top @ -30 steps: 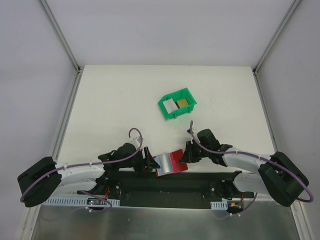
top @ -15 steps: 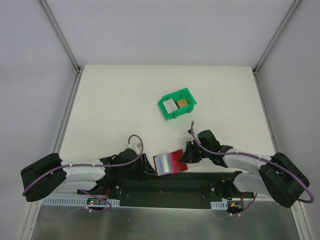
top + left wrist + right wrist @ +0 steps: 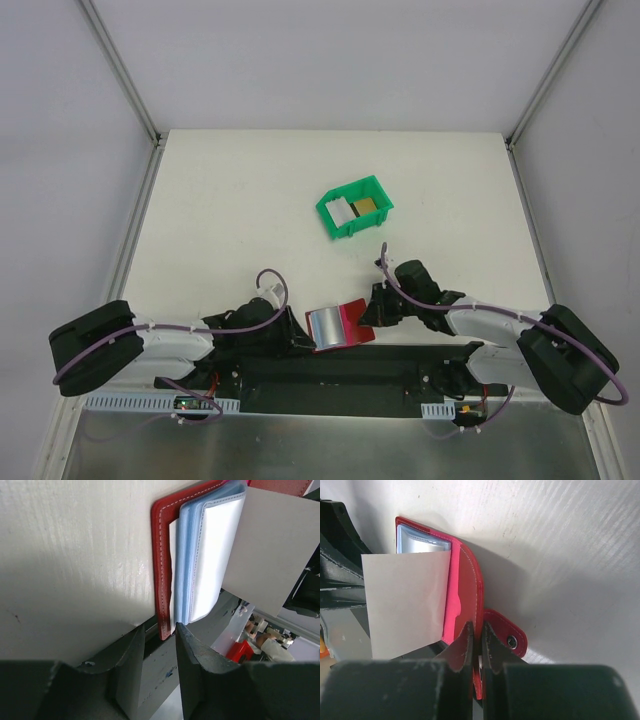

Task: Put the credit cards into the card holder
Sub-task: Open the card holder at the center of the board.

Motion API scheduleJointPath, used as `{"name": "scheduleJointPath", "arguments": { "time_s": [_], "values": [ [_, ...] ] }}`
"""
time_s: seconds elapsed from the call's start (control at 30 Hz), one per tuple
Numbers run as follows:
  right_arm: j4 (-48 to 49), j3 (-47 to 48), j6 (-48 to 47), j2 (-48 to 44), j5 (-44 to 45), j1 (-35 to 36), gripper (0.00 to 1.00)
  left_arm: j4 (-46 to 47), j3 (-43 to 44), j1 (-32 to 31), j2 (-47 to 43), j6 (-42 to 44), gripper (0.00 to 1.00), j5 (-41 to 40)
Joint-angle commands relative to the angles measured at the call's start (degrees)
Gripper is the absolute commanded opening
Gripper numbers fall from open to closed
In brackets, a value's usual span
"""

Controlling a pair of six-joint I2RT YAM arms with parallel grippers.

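Pinches cover of card holder [image 3: 355, 320] in shut right hand [image 3: 476, 630]; brackets its corner with left hand [image 3: 160, 630], narrowly apart. To do: seat protruding whitish card [image 3: 405, 605], fetch credit cards [image 3: 355, 207] from far green bin [image 3: 345, 232].

The left arm [image 3: 175, 345] and right arm [image 3: 480, 322] lie low, reaching inward. The left jaws stand narrowly parted; the right jaws pinch the card holder [image 3: 470, 590] between them.

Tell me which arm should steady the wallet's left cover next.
Left, probably. The left claw stands open at the left edge of the card holder; the right claw is shut on its opposite red cover.
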Motion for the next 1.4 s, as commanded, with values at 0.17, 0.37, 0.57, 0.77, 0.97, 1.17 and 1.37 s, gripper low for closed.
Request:
{"name": "scheduleJointPath", "arguments": {
  "time_s": [0.17, 0.37, 0.57, 0.77, 0.97, 1.17, 1.37],
  "values": [
    [2.99, -0.58, 0.79, 1.36, 0.21, 1.77, 0.01, 9.95, -0.66, 0.16, 3.91, 0.8, 0.28, -7.07],
    [2.82, -0.93, 0.79, 1.36, 0.82, 1.77, 0.01, 9.77, -0.92, -0.37, 2.07, 0.62, 0.17, -7.59],
    [2.55, -0.93, 0.53, 1.54, 1.09, 1.77, 0.01, 7.41, -0.22, -0.98, -2.32, 1.94, 0.23, -8.12],
    [2.47, -0.49, 0.27, 1.71, 0.74, 1.85, 0.01, 4.24, 1.1, -1.07, -4.09, 4.22, 0.28, -11.28],
    [2.47, -0.32, 0.18, 2.07, 0.74, 1.77, 0.0, 3.53, 1.46, -1.07, -4.7, 5.45, 0.24, -13.04],
    [2.47, -0.14, 0.26, 2.77, 0.91, 1.77, 0.01, 3.62, 1.63, -1.07, -5.05, 5.89, 0.16, -12.34],
    [2.55, 0.21, 0.18, 3.3, 1.09, 1.77, 0.01, 3.53, 0.75, -1.07, -7.25, 6.07, 0.19, -12.34]
  ]
}}
